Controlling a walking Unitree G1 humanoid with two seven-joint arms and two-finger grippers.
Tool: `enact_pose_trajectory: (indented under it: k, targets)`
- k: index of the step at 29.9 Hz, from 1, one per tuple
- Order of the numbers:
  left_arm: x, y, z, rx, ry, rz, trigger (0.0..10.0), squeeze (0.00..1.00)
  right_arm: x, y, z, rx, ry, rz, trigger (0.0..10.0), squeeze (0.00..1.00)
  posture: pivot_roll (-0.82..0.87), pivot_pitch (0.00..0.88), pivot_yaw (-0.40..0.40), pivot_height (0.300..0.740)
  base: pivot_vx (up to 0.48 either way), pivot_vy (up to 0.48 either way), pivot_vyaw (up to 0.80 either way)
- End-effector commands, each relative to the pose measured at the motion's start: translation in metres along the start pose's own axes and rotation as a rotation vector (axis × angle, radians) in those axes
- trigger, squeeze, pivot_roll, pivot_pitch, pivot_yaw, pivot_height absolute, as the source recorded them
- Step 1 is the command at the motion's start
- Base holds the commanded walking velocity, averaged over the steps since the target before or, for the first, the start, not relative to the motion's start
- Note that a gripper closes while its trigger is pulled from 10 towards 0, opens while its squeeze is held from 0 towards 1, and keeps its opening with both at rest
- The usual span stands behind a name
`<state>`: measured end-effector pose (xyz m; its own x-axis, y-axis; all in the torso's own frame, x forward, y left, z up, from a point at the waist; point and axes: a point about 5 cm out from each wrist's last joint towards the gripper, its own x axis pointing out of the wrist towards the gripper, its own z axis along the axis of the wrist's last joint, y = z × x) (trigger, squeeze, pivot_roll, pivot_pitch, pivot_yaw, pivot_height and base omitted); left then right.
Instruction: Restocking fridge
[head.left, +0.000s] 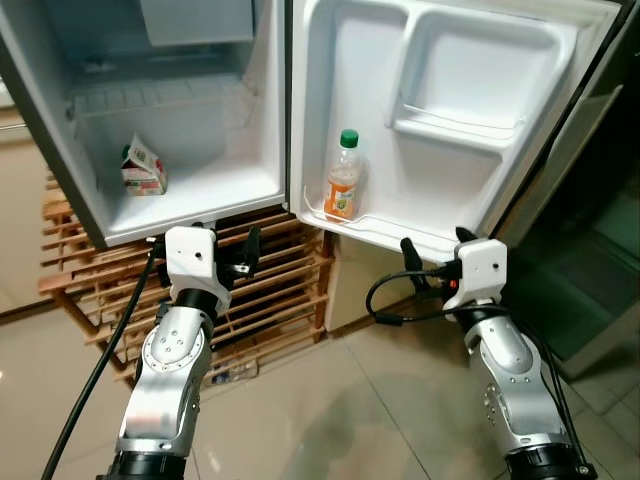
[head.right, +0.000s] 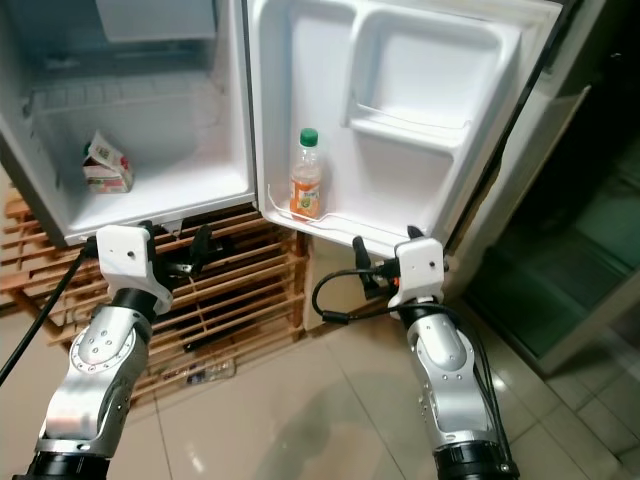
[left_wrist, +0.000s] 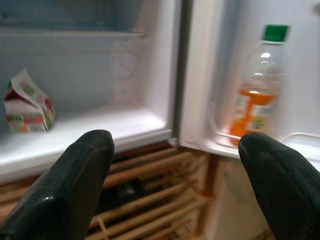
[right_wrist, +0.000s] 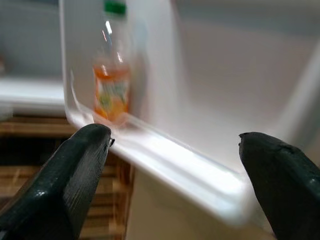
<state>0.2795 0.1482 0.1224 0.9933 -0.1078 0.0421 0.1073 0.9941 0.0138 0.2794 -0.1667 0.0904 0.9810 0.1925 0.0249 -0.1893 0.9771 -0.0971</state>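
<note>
A small fridge (head.left: 200, 215) stands open before me on a wooden slatted rack. On its floor, at the left, sits a small carton (head.left: 143, 167). An orange drink bottle (head.left: 342, 176) with a green cap stands upright in the lower rail of the door shelf (head.left: 390, 232). My left gripper (head.left: 228, 258) is open and empty, just below the front edge of the fridge floor. Under the door shelf's lower edge my right gripper (head.left: 436, 260) is also open, holding nothing. In the wrist views both the bottle (left_wrist: 255, 90) and the carton (left_wrist: 27, 103) lie beyond the spread fingers.
The wooden rack (head.left: 270, 290) under the fridge reaches down to the tiled floor (head.left: 330, 410). A dark glass-fronted cabinet (head.left: 590, 270) stands to the right of the open door. A black cable (head.left: 100, 370) trails from my left arm.
</note>
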Motion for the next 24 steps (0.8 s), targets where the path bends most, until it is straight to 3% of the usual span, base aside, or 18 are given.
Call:
enact_pose_trajectory:
  k: [1, 16, 24]
  targets:
    - [0.001, -0.004, 0.001, 0.008, -0.002, -0.015, 10.0, 0.00, 0.004, 0.001, 0.004, 0.020, -0.016, 0.000, 10.0, 0.00, -0.05, 0.000, -0.024, 0.740, 0.000, -0.472, 0.74]
    - [0.004, -0.010, 0.001, 0.003, -0.016, -0.050, 10.0, 0.00, -0.012, -0.003, -0.011, 0.004, 0.032, 0.014, 10.0, 0.00, -0.07, 0.000, -0.017, 0.740, 0.000, -0.472, 0.73]
    - [0.006, -0.008, 0.000, 0.001, -0.009, -0.040, 10.0, 0.00, -0.012, -0.013, -0.018, -0.010, 0.060, -0.026, 10.0, 0.00, -0.07, 0.000, -0.014, 0.740, 0.427, -0.097, 0.73]
